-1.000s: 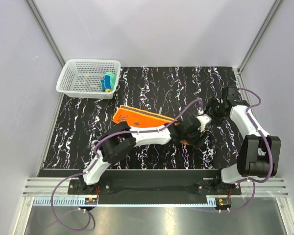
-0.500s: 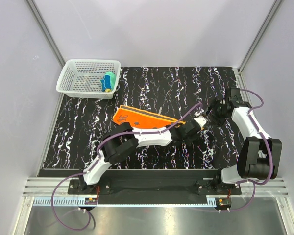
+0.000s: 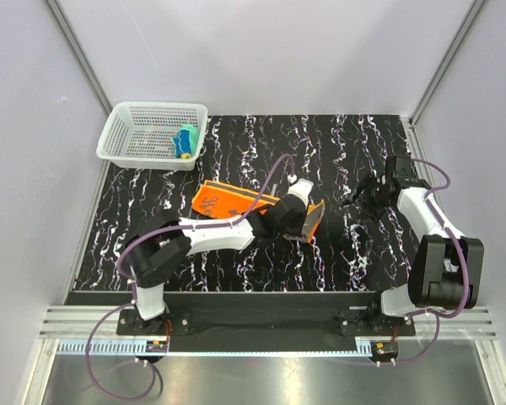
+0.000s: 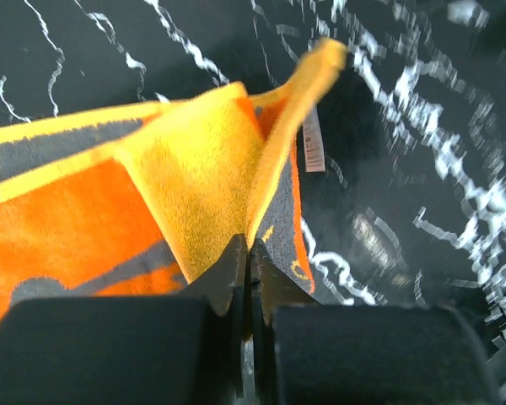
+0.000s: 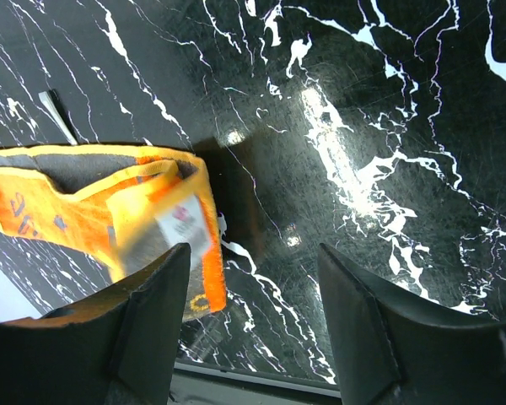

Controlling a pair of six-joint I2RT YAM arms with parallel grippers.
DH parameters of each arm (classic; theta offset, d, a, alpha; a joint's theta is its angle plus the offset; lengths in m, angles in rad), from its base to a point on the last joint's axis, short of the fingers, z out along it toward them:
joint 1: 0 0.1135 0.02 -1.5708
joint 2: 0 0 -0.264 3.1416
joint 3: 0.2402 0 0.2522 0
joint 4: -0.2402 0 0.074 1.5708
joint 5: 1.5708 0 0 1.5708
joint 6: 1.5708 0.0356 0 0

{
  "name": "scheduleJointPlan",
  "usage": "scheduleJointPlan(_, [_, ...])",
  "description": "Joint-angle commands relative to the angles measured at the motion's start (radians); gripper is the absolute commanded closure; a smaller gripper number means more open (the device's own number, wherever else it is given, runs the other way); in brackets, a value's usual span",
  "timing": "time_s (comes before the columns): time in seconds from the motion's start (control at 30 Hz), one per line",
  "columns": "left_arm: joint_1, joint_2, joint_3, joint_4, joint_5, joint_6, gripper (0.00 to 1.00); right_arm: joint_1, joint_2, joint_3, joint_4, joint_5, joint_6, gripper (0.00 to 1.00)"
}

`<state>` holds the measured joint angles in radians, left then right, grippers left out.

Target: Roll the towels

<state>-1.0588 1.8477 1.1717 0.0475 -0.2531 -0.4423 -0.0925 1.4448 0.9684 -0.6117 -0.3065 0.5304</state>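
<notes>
The orange towel [image 3: 228, 198] with grey marks lies across the middle of the black marble table. My left gripper [image 3: 308, 223] is shut on its right end, which is lifted and folded back over the rest. In the left wrist view the jaws [image 4: 249, 246] pinch the towel's [image 4: 185, 169] yellow-orange edge, pads pressed together. My right gripper [image 3: 360, 197] hangs open just right of that end. In the right wrist view its fingers [image 5: 253, 287] are apart over bare table, beside the lifted towel corner [image 5: 110, 198] with its white label [image 5: 182, 222]. The yellow and teal towel [image 3: 185, 141] sits bundled in the basket.
The white mesh basket [image 3: 118, 145] stands at the table's far left corner. Pale walls enclose the table on three sides. The left arm stretches low across the front of the table from its base.
My left gripper has shut on the orange towel's right end and carried it left, folding it back. The left elbow swung left. The right gripper barely moved.
</notes>
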Motion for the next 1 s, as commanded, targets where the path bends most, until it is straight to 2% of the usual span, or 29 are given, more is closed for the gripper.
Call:
scheduleJointPlan(0.0, [-0.003, -0.035, 0.009, 0.103, 0.057, -0.081, 1.00, -0.003, -0.017, 0.004, 0.026, -0.016, 0.005, 0.32])
scheduleJointPlan(0.17, [0.022, -0.021, 0.016, 0.072, 0.078, -0.214, 1.00, -0.004, 0.002, -0.003, 0.024, -0.022, 0.003, 0.32])
scheduleJointPlan(0.3, [0.042, -0.012, -0.047, 0.113, 0.115, -0.314, 1.00, -0.003, -0.006, -0.042, 0.055, -0.075, 0.011, 0.30])
scheduleJointPlan(0.4, [0.060, -0.004, -0.112, 0.138, 0.129, -0.390, 1.00, -0.003, -0.006, -0.117, 0.157, -0.211, 0.062, 0.30])
scheduleJointPlan(0.53, [0.100, 0.007, -0.176, 0.178, 0.158, -0.467, 1.00, 0.007, 0.014, -0.255, 0.392, -0.367, 0.166, 0.30])
scheduleJointPlan(0.73, [0.128, 0.044, -0.170, 0.152, 0.190, -0.466, 1.00, 0.051, 0.048, -0.322, 0.539, -0.399, 0.213, 0.30])
scheduleJointPlan(0.9, [0.137, 0.099, -0.136, 0.167, 0.274, -0.446, 1.00, 0.168, 0.130, -0.326, 0.642, -0.358, 0.247, 0.31])
scheduleJointPlan(0.97, [0.137, 0.119, -0.110, 0.169, 0.294, -0.421, 0.97, 0.192, 0.166, -0.320, 0.653, -0.330, 0.255, 0.31])
